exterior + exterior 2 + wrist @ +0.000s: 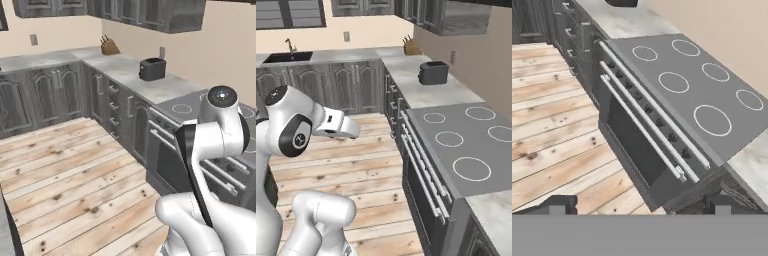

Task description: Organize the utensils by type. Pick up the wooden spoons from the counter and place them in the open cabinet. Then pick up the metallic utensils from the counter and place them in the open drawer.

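The wooden spoons and the metallic utensils are out of view, as are the open cabinet and the open drawer. The pale marbled counter (125, 70) (421, 87) (624, 22) runs along the wall over grey cabinet fronts, with dark wall cabinets (150, 12) (456, 17) above it. My gripper (639, 206) hangs open over the floor in front of the oven, its two dark fingertips (557, 204) far apart with nothing between them.
A grey cooktop (687, 85) (471, 140) with ring burners sits over an oven (642, 135) with long bar handles. A dark toaster (152, 69) (433, 72) and a knife block (109, 46) (411, 46) stand on the counter. A sink (286, 56) lies far left. Wooden floor (65, 165) is open.
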